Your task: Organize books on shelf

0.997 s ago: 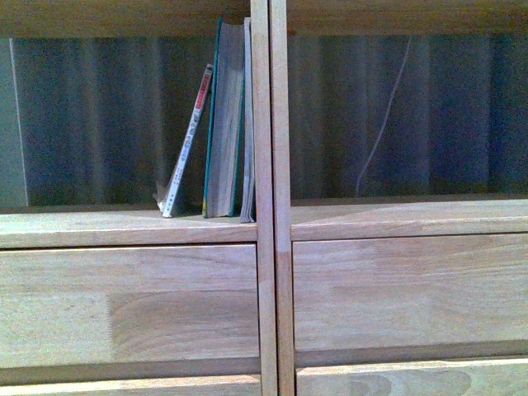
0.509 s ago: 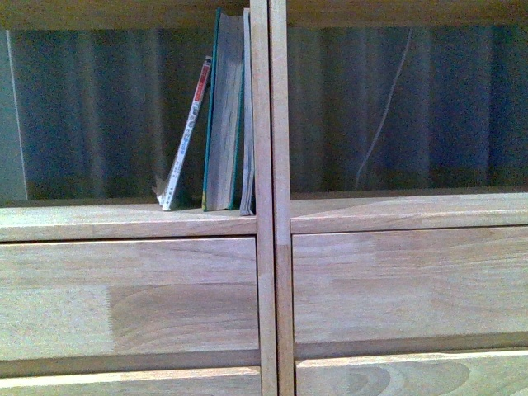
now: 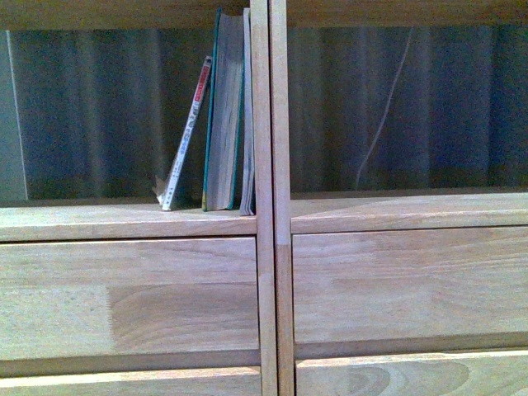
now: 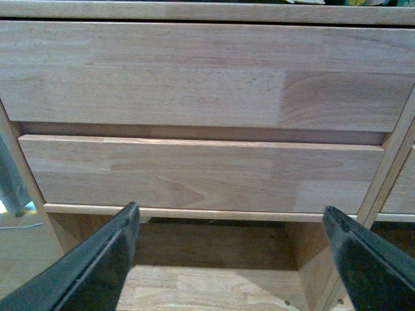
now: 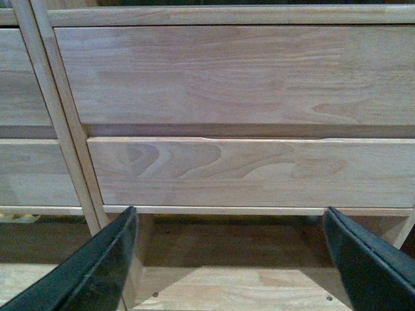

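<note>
In the front view the light wood shelf [image 3: 264, 223] fills the frame. Three books stand in the left compartment against the centre post: a thin paperback with a red-and-white spine [image 3: 186, 136] leans rightward, a thicker teal-covered book [image 3: 223, 115] stands upright, and a thin pale book [image 3: 247, 124] stands against the post. Neither gripper shows in the front view. My left gripper [image 4: 230, 223] is open and empty, facing the left drawer panels [image 4: 194, 168]. My right gripper [image 5: 230, 223] is open and empty, facing the right drawer panels [image 5: 246, 168].
The right compartment holds no books; a pale cord [image 3: 384, 115] hangs behind it against a dark curtain. Below the drawer panels each wrist view shows a lower open compartment [image 4: 207, 285] with a wooden floor [image 5: 233, 285].
The front view has shifted slightly, so the shelf board and books sit a little lower-to-higher in frame than one second ago; the books keep their poses.
</note>
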Available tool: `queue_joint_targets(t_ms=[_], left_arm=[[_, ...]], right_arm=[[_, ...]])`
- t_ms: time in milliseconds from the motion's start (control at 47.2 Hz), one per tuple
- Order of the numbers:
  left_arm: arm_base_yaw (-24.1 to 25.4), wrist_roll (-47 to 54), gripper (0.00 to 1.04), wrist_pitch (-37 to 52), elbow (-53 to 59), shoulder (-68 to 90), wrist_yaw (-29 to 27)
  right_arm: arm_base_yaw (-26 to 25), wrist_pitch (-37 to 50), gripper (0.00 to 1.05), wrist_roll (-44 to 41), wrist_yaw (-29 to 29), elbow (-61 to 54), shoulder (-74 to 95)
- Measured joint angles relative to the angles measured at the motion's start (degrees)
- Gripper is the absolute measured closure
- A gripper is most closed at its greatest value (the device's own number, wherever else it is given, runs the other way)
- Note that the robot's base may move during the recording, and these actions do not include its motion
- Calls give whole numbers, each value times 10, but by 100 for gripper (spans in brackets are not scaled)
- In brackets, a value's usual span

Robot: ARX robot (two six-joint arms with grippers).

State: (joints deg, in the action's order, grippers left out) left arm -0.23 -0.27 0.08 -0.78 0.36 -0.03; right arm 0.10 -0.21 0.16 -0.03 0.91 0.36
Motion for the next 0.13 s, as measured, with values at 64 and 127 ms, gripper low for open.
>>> queue_joint_targets(t_ms=[64,127], left_arm=[[0,0,7,0,0,0,0],[0,0,7,0,0,0,0]], right_arm=[[0,0,9,0,0,0,0],[0,0,6,0,0,0,0]])
